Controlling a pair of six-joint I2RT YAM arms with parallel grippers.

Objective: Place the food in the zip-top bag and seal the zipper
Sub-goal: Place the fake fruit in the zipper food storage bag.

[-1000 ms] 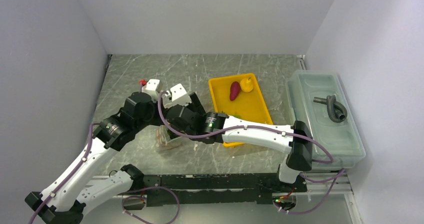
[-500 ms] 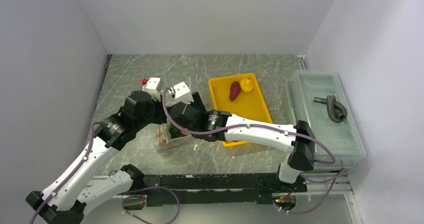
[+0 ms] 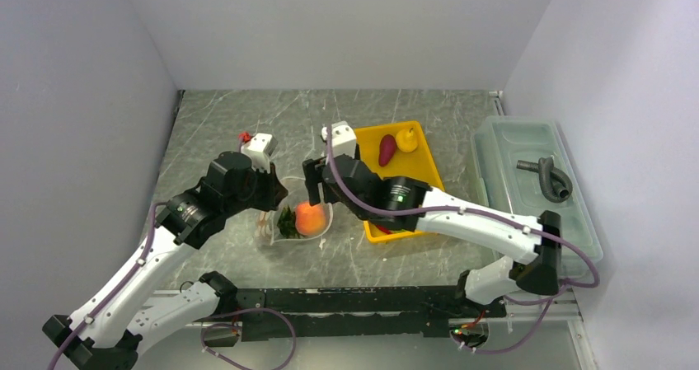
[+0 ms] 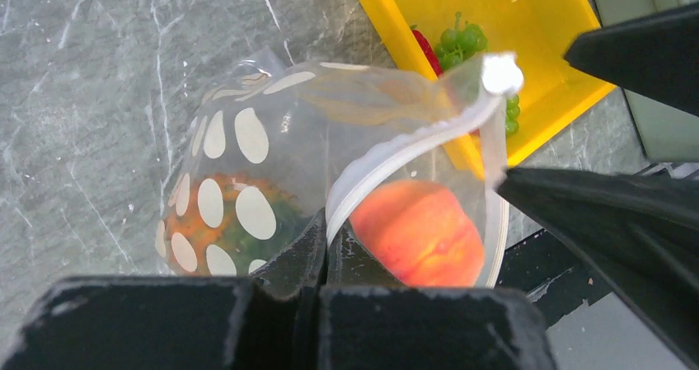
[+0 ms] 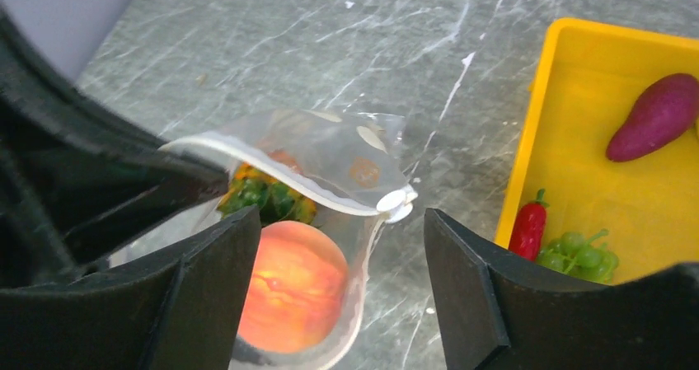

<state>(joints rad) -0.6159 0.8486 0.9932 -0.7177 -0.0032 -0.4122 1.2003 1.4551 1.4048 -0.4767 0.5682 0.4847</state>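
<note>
Top external view: the grey worktop (image 3: 214,114) carries a yellow tray (image 3: 410,172) just to the right of the right end effector (image 3: 313,190). The zip-top bag (image 4: 272,123) lies directly under both end effectors. The left end effector (image 4: 321,226) is pressed together on one spot of the bag's mouth edge. The right end effector hangs over the opening with its jaws spread and nothing between them.

Inside the bag, the peach (image 4: 416,230) lies just below the left fingertips, right at the mouth, with the pineapple (image 4: 222,222) deeper in. The eggplant piece (image 5: 659,114), pear (image 3: 405,139), grapes (image 5: 581,250) and chilli (image 5: 527,226) lie in the tray, so the filling looks less than half done.

Main risks, as I judge them:
- The floppy mouth is held at a single point, so it may sag shut.
- An arriving piece could strike the zipper (image 4: 412,143) and tug it out of the pinch.
- The peach could roll out if the lip drops.
- Food caught across the strip would stop it sealing.
</note>
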